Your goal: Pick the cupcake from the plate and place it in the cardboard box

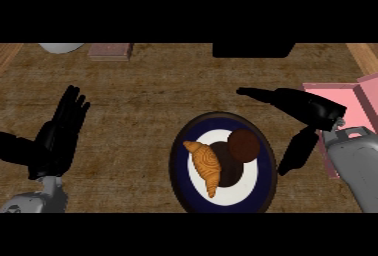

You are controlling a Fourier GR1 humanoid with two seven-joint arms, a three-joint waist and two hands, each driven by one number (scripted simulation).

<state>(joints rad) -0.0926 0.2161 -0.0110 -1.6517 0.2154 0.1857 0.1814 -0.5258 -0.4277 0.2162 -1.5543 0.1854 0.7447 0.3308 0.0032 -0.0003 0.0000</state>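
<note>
A dark blue plate with a white ring around a dark brown centre lies at the lower middle of the counter. On it sit a chocolate cupcake with a round brown top, and a golden croissant to its left. My right hand hovers open just right of the plate, fingers stretched toward the upper left and thumb pointing down beside the plate's rim, touching nothing. A pink box stands at the right edge, partly behind that hand. My left hand rests open at the left, fingers up.
A white bowl and a reddish-brown block sit at the counter's far left. A black object stands at the far middle. Wooden edges border the counter on both sides.
</note>
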